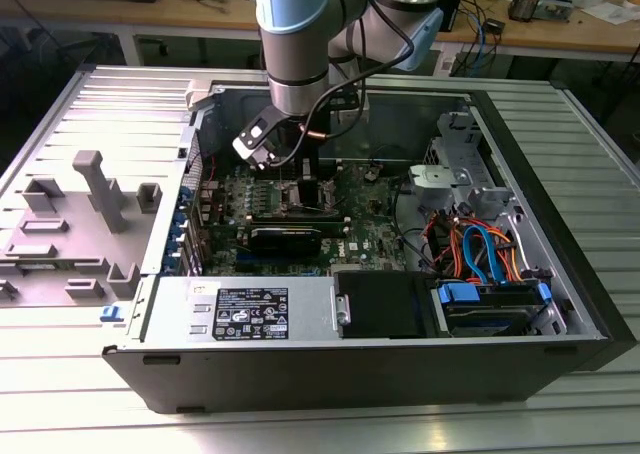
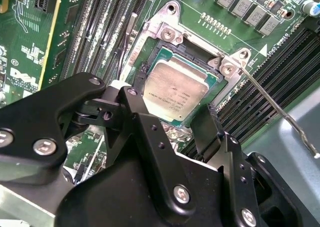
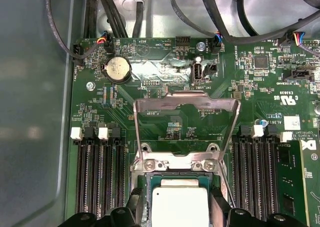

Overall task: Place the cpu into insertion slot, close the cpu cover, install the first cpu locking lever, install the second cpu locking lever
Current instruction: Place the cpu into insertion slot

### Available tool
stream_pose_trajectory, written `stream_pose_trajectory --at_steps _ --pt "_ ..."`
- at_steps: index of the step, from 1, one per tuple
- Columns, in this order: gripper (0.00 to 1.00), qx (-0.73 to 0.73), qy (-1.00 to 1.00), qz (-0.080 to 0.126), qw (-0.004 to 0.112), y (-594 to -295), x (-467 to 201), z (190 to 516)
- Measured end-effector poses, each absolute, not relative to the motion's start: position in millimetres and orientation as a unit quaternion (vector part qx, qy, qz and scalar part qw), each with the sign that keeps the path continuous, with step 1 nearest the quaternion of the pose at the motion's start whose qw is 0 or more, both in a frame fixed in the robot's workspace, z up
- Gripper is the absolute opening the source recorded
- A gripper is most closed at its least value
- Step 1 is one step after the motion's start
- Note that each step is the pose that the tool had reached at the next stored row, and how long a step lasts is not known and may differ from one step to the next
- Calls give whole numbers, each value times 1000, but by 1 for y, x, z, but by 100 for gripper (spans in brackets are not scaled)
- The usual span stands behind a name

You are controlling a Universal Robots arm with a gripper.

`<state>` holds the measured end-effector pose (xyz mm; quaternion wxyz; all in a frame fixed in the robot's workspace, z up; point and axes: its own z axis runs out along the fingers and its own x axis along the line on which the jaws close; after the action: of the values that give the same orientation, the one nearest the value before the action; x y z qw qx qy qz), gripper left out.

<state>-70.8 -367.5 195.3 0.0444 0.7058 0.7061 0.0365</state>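
Observation:
The cpu (image 2: 175, 89) (image 3: 180, 209), a flat silver-topped chip, lies level inside the insertion slot (image 2: 214, 78), which has a silvery metal rim (image 3: 175, 163). My gripper (image 2: 170, 112) (image 3: 178, 207) (image 1: 290, 179) straddles the chip. One black finger (image 3: 136, 204) presses against one edge of the chip and the other finger (image 3: 220, 203) against the opposite edge. The cpu cover (image 3: 186, 103) stands raised behind the slot as a thin silvery frame. A locking lever (image 2: 280, 112) sticks up, unlatched, beside the socket.
Long black memory slots (image 3: 100, 172) (image 3: 255, 172) flank the socket on both sides. A coin battery (image 3: 117, 68) and cables (image 3: 200, 17) lie beyond it. A black graphics card (image 1: 285, 239), a power supply (image 1: 250, 309) and a drive cage with wiring (image 1: 480, 254) fill the case.

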Motion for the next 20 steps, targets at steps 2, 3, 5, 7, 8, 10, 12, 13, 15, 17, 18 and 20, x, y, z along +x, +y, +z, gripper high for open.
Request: stream_pose_trajectory --at_steps 2,3,5,7,8,10,12,13,15,17,18,20 --pt "62 706 706 36 44 -368 -71 195" --pt "62 706 706 36 44 -368 -71 195" --pt "68 706 706 37 44 -367 -71 195" --pt "75 706 706 37 44 -368 -71 195" --pt "75 706 706 37 44 -368 -71 195" --pt "75 706 706 36 44 -368 -71 195" --pt "75 706 706 36 44 -368 -71 195" --pt "75 706 706 36 45 -367 -71 195" --pt "75 706 706 33 47 -368 -71 196" --pt "75 705 707 23 58 -367 -71 196" --pt "75 705 707 21 60 -367 -71 196" --pt "75 705 707 20 61 -367 -71 196"
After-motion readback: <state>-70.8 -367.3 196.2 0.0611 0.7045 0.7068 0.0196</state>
